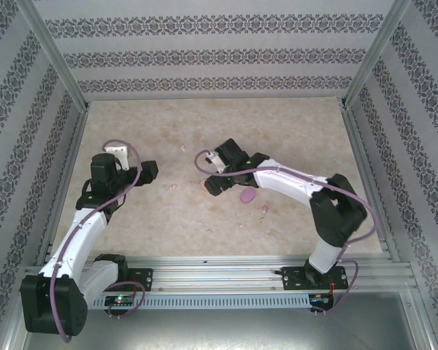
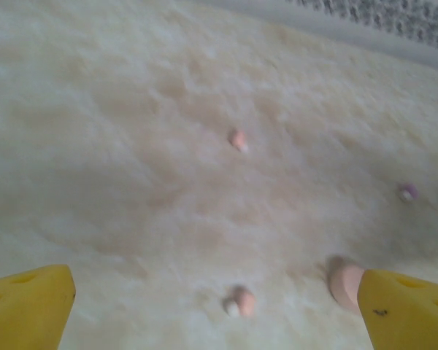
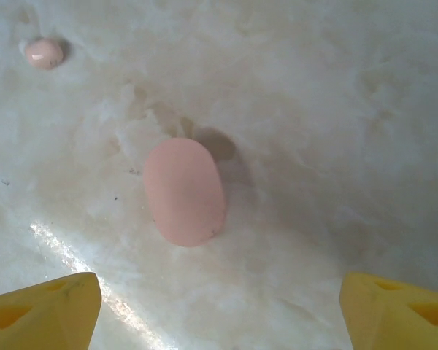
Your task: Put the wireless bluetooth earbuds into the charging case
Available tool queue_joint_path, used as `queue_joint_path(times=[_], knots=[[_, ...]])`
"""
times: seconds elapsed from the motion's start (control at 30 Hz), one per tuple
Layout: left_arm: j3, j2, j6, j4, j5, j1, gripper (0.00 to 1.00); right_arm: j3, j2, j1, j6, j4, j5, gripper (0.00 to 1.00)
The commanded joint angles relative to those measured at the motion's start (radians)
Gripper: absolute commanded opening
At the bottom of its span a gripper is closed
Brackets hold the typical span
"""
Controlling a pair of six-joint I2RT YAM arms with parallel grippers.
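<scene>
**Overhead view:** your left pincer (image 1: 147,173) and right pincer (image 1: 213,185) are well above the pale worktop (image 1: 292,131); a purple oval case (image 1: 247,195) lies just beside the right arm, with a purple earbud (image 1: 265,209) near it.

**Left wrist view:** your left pincer (image 2: 216,290) is released, its yellow fingers (image 2: 29,302) wide apart and gripping nothing; the near pink earbud (image 2: 241,301) lies on the worktop between them; the far pink earbud (image 2: 238,138) lies well ahead; a small purple bud (image 2: 406,192) lies to the right.

**Right wrist view:** your right pincer (image 3: 220,288) is also spread and empty; the pink oval case (image 3: 184,191) lies flat ahead of its fingers, untouched; a lone pink bud (image 3: 44,52) lies apart at upper left.
</scene>
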Motion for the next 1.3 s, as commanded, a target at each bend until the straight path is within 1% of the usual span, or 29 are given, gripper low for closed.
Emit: queue_joint_path(times=[0.0,0.13,0.33,0.43,0.6,0.67,0.77,0.9,0.93,1.0,1.17,1.27], knots=[[-0.043,-0.026,-0.069,-0.040,0.146,0.006,0.98,0.101,0.078,0.011,-0.024,-0.127,-0.040,0.84],[-0.048,0.015,-0.065,-0.031,0.184,0.004,0.94,0.168,0.160,0.020,-0.052,-0.164,-0.048,0.85],[-0.031,0.076,-0.067,-0.034,0.213,0.002,0.93,0.234,0.250,0.025,-0.073,-0.185,-0.036,0.86],[-0.026,0.094,-0.069,-0.032,0.225,0.000,0.91,0.277,0.289,0.029,-0.093,-0.205,-0.031,0.84],[-0.023,0.109,-0.069,-0.011,0.234,-0.001,0.90,0.306,0.344,0.031,-0.121,-0.212,-0.028,0.82],[-0.019,0.111,-0.069,-0.010,0.235,-0.001,0.90,0.315,0.360,0.032,-0.133,-0.214,-0.029,0.80],[-0.014,0.112,-0.071,-0.011,0.236,-0.001,0.90,0.331,0.385,0.030,-0.153,-0.226,-0.038,0.69],[0.002,0.114,-0.089,-0.023,0.233,-0.001,0.89,0.336,0.399,0.030,-0.176,-0.232,-0.050,0.60],[0.008,0.113,-0.093,-0.027,0.232,-0.001,0.89,0.336,0.397,0.032,-0.182,-0.232,-0.051,0.55],[0.022,0.111,-0.099,-0.049,0.240,-0.001,0.88,0.330,0.378,0.030,-0.192,-0.233,-0.053,0.50],[0.092,0.110,-0.119,-0.158,0.284,-0.001,0.83,0.250,0.236,0.027,-0.210,-0.174,-0.051,0.47],[0.152,0.111,-0.168,-0.248,0.317,-0.002,0.77,0.196,0.120,0.024,-0.217,-0.135,-0.066,0.45]])
